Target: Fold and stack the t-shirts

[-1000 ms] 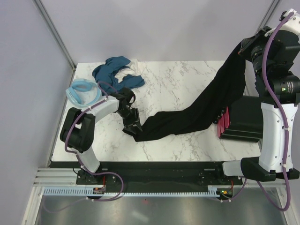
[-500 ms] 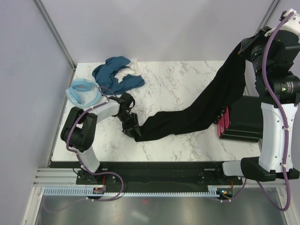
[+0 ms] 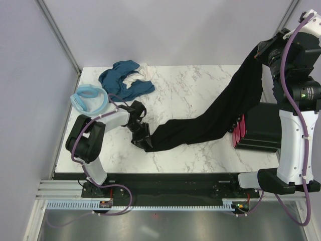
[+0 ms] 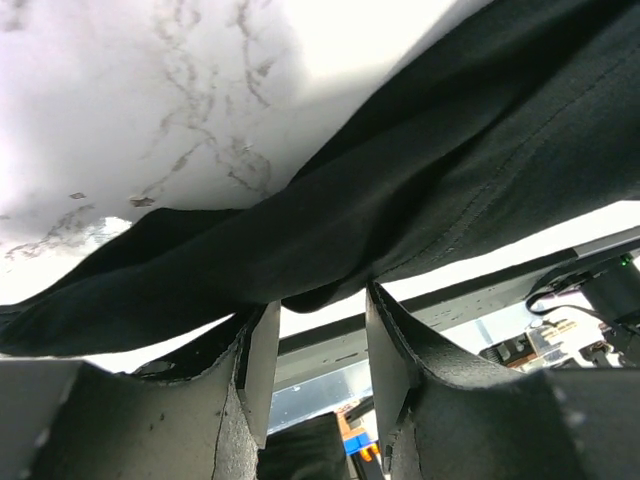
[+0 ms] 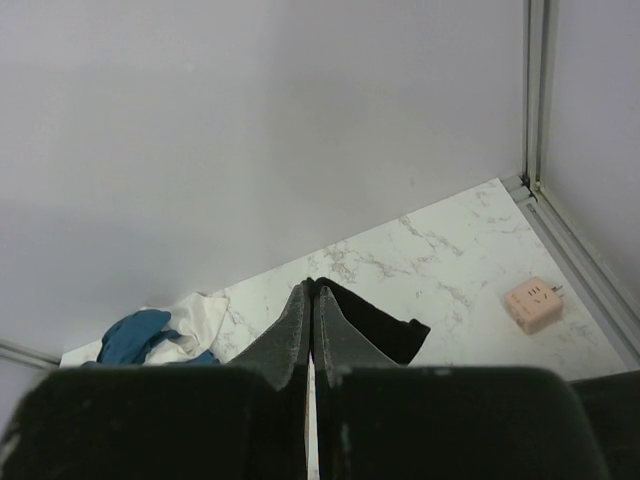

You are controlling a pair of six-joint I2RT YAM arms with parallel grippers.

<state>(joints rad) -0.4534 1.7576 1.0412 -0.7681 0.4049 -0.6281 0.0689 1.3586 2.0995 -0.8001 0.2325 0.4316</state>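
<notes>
White marble-look tabletop (image 3: pixel 185 95), grey veining, dark strip along its near edge. Plain pale grey walls (image 3: pixel 165 30) on the far, left and right sides, with aluminium posts (image 3: pixel 57 35) at the corners.

We see one black t-shirt (image 3: pixel 210 123) strung diagonally. Its top end is pinched in the right gripper (image 3: pixel 260 50), which is raised high over the far right corner with jaws closed tight on the cloth. Its low end trails on the tabletop, left of centre towards the near edge. The left gripper (image 3: pixel 142 142) sits low at that trailing end. In the left wrist view its fingers are apart with a clear gap between them, and the shirt's edge drapes across the tips unclamped.

Around it we have:
- teal-blue shirt (image 3: pixel 123 80) bunched at the far left corner
- white shirt (image 3: pixel 145 70) touching the teal-blue one on its far side
- light blue shirt (image 3: pixel 89 98) crumpled at the left edge, near the left arm
- black folded stack (image 3: pixel 261 128) at the right edge, with red-pink strips (image 3: pixel 239 131) on its left side; we can't tell what the strips are

The hanging shirt passes in front of the stack and covers part of it.

A small pinkish-beige block (image 5: pixel 532 303) lies by the edge rail, visible to us only from the right wrist.
</notes>
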